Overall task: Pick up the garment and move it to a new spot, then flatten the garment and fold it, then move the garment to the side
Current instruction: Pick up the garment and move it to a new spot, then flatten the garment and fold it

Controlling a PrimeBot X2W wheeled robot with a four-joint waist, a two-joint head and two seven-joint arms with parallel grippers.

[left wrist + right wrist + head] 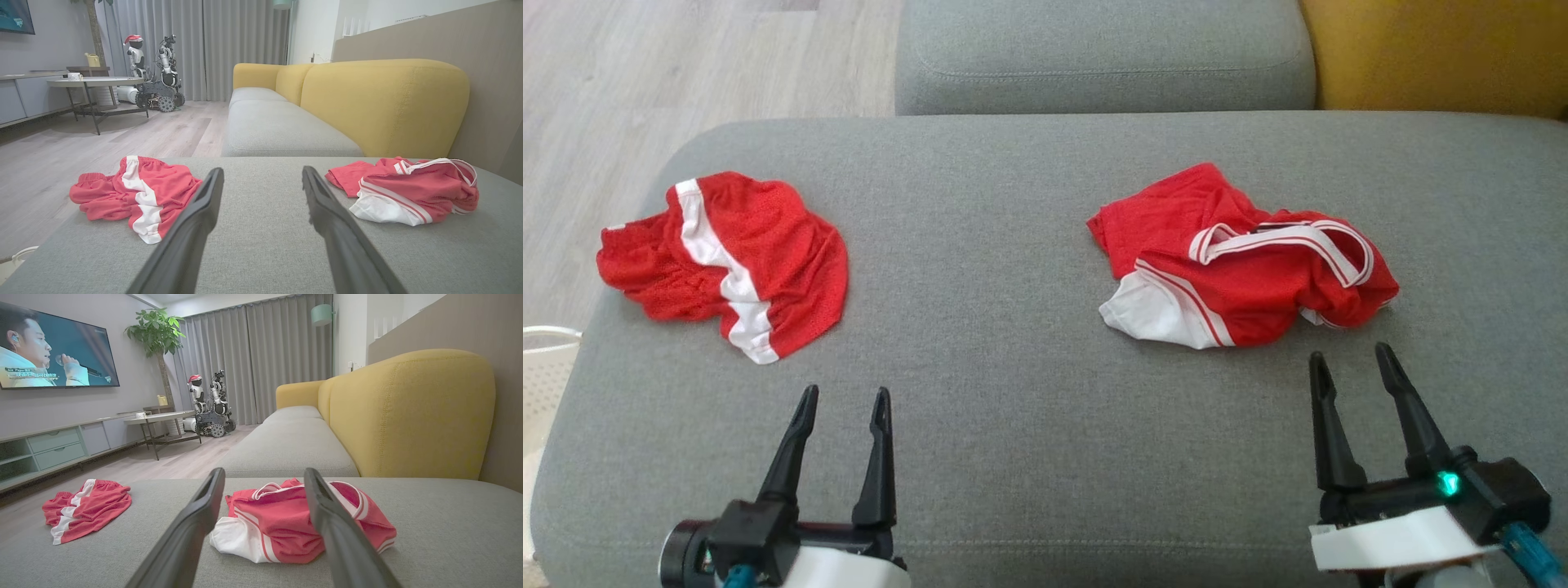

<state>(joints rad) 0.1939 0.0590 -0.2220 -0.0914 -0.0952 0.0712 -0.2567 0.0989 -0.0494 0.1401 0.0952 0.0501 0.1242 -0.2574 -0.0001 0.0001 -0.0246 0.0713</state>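
Red shorts (727, 261) and, seemingly, a red jersey (1241, 269) apart on grey sofa (1013, 367), left end effector (845, 392) and right end effector (1350, 353) spread

L gripper (845, 394): two long black fingers (788, 457), tapering to pointed tips, on a black block (756, 531); white shell (849, 567) next to the block, teal cable (739, 576) stub under it. R gripper (1352, 353): same fingers & block, w/ green LED (1447, 482) on the block, white shell below it, teal-blue cable right of it. Finger faces matte, stepped.
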